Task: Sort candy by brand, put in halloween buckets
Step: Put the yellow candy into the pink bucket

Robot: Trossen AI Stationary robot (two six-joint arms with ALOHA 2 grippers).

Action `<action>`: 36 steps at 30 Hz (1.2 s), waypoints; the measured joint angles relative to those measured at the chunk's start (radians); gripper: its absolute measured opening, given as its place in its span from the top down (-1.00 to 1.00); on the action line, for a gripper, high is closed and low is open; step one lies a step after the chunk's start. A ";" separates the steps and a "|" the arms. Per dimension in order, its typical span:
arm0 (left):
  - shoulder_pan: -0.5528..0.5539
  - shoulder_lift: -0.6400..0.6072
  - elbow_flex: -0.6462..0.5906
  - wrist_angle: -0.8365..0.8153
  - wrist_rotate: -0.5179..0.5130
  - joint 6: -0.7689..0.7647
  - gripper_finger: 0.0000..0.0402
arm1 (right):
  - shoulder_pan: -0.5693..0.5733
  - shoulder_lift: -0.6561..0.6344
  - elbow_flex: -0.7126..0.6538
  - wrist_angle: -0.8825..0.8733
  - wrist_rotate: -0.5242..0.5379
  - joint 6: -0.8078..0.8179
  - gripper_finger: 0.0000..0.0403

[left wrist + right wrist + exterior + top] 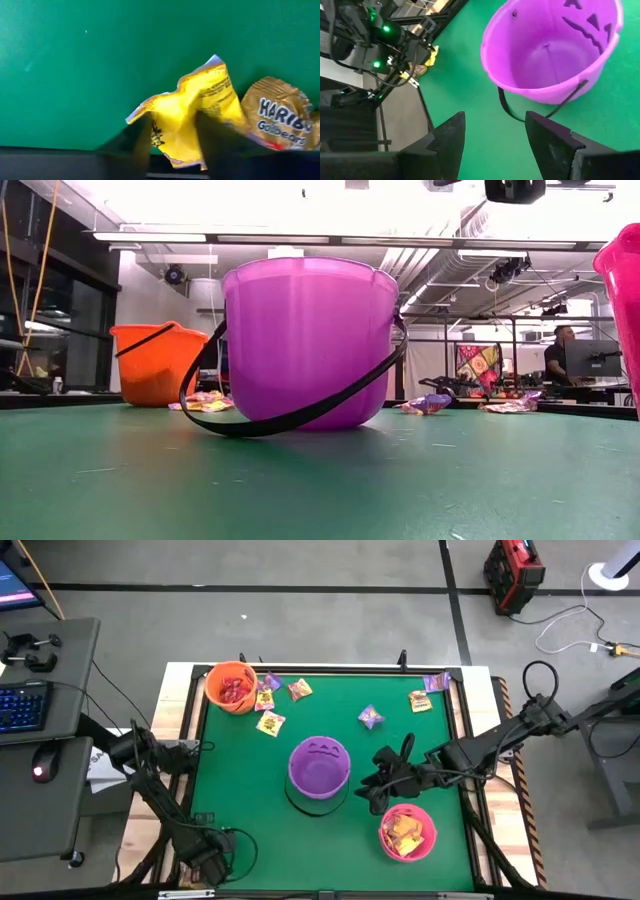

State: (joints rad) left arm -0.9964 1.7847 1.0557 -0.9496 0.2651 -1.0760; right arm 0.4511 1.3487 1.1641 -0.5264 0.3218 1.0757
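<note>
Left gripper (172, 142) — yellow packet (192, 117) — green table (75, 75)

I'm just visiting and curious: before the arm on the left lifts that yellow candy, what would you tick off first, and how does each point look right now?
1. Left fingers straddle the yellow packet: ok, one dark finger on each side.
2. Firm hold on it: cannot tell; the fingers look partly closed around it.
3. Only one candy in the grip: not ok for certain; a gold Haribo packet lies right against it.
4. Pink bucket with yellow packets inside can take more: ok.
5. Right gripper out of the way: ok, open and empty beside the purple bucket.
6. Purple bucket upright: ok, handle lying on the table.
</note>
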 joint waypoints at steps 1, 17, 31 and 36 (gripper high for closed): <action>0.004 -0.002 0.000 -0.007 -0.003 0.010 0.51 | 0.000 0.000 0.000 0.007 0.000 0.000 0.00; 0.312 -0.530 0.112 -0.185 -0.391 0.328 1.00 | 0.008 -0.197 0.000 0.236 0.159 -0.083 0.00; 0.737 -0.248 0.204 0.814 -0.296 1.017 1.00 | -0.019 -0.212 0.000 0.330 0.358 -0.316 0.00; 0.737 -0.081 0.204 1.180 -0.198 1.022 1.00 | -0.019 -0.217 0.000 0.370 0.437 -0.377 0.00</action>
State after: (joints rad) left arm -0.2590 1.7037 1.2594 0.2305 0.0672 -0.0541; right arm 0.4316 1.1320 1.1643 -0.1568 0.7585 0.6988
